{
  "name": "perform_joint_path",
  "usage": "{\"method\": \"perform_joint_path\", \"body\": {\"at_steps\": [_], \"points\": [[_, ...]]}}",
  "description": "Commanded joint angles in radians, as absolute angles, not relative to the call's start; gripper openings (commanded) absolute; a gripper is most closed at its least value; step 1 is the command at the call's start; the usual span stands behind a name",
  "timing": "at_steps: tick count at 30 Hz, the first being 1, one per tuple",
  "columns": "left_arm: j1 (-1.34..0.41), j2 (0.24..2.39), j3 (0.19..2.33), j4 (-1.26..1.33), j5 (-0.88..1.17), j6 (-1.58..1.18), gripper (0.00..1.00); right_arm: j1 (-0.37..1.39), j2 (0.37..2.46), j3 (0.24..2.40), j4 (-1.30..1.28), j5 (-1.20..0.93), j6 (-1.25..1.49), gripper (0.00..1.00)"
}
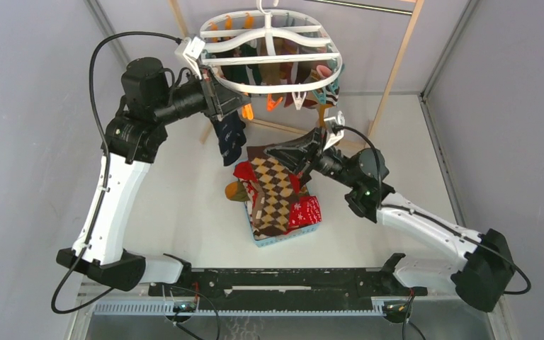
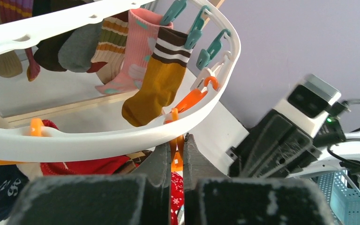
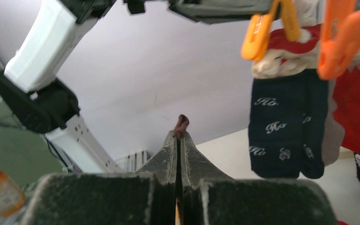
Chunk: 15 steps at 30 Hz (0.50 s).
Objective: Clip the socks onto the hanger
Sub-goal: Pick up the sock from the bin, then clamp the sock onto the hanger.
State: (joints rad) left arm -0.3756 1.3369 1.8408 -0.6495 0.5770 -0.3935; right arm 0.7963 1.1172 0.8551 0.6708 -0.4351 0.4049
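The white oval hanger [image 1: 269, 53] hangs at the top centre with several socks clipped to it; its rim [image 2: 98, 138] crosses the left wrist view. My left gripper [image 1: 228, 105] is at the hanger's near left rim, and its jaws [image 2: 178, 144] are shut on a dangling orange clothespin [image 2: 177, 159]. A navy sock [image 1: 230, 138] hangs just below it. My right gripper [image 1: 273, 152] is shut on the top edge of the brown-and-cream argyle sock [image 1: 275, 190], which it holds up over the basket. A bit of brown fabric [image 3: 182, 124] sticks out of its fingertips [image 3: 180, 137].
A light-blue basket [image 1: 283, 239] holds a red snowflake sock [image 1: 306, 211], a plain red sock [image 1: 244, 172] and a mustard sock [image 1: 235, 191]. The pale wooden rack frame [image 1: 397, 67] stands behind. A navy sock [image 3: 281, 131] on an orange clothespin [image 3: 262, 33] hangs close to the left of my right gripper.
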Motion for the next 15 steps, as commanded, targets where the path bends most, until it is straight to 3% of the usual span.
{"method": "perform_joint_path", "body": {"at_steps": [1, 15], "points": [[-0.383, 1.292, 1.815, -0.600, 0.663, -0.422, 0.00, 0.758, 1.208, 0.930, 0.898, -0.411, 0.570, 0.00], [-0.378, 1.291, 1.781, -0.539, 0.768, -0.458, 0.00, 0.676, 1.386, 0.980, 1.175, -0.435, 0.837, 0.00]]}}
